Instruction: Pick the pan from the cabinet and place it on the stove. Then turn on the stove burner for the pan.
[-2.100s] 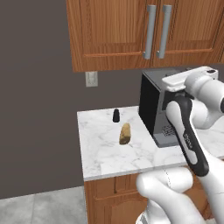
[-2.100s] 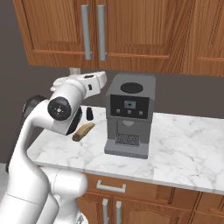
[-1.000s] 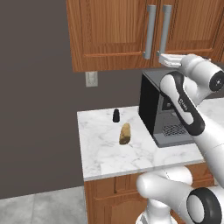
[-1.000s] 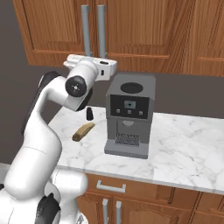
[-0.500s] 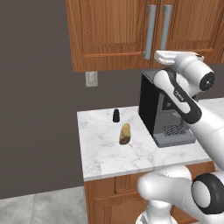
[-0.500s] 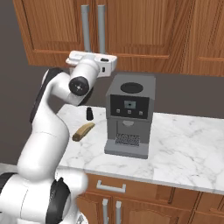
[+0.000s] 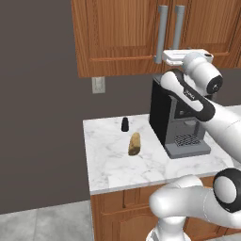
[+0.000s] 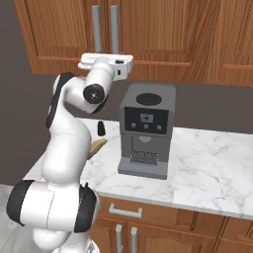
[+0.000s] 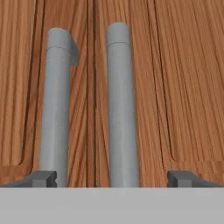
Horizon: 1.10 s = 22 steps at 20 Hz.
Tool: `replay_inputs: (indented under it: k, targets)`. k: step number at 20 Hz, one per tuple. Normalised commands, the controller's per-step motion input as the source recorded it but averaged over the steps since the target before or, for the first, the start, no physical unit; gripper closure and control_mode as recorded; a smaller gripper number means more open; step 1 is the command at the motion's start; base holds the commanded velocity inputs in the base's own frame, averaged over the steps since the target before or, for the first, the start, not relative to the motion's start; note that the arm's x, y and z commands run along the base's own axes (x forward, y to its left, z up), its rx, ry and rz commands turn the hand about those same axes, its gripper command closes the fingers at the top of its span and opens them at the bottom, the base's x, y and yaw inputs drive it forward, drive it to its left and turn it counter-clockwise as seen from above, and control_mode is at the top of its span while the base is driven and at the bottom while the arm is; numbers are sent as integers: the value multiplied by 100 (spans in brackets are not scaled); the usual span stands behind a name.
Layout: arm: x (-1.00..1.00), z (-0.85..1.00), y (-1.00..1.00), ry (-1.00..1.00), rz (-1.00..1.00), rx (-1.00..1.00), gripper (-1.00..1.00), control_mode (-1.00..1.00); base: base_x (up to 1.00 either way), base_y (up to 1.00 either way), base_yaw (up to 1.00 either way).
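Two fingertips (image 9: pixel 43 178) spread wide at 6 o'clock of hand view, gripper (image 9: pixel 111 179) open and empty, straddling both grey bar handles (image 9: pixel 120 109) of the cabinet (image 7: pixel 122 33). Raised since two seconds back: then hanging low beside the coffee machine (image 8: pixel 146 131), now up at the lower edge of the cabinet doors, just under the handles in both base views. Closed in on the doors over the last second, nose-on to the centre seam. Doors shut, so pan presumably inside, unseen. Stove off-frame. Means approach stage nearly over; likely next a shift onto one handle, then close and pull. On the counter (image 7: pixel 117 164) at 9 o'clock of the machine: small black shaker (image 7: pixel 124 124) and a brown bread roll (image 7: pixel 134 144), untouched, well apart from the gripper.
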Motion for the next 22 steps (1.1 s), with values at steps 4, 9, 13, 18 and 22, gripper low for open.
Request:
replay_inputs:
  k: [4, 9, 13, 18, 22]
  targets:
    - [28, 24, -1, -1, 0, 0, -100, -100, 0, 0, 0]
    - [30, 16, -2, 0, 0, 0, -100, -100, 0, 0, 0]
    - [33, 5, 0, 0, 0, 0, -100, -100, 0, 0, 0]
    - [36, 0, 0, 0, 0, 0, -100, -100, 0, 0, 0]
    - [34, 0, 0, 0, 0, 0, -100, -100, 0, 0, 0]
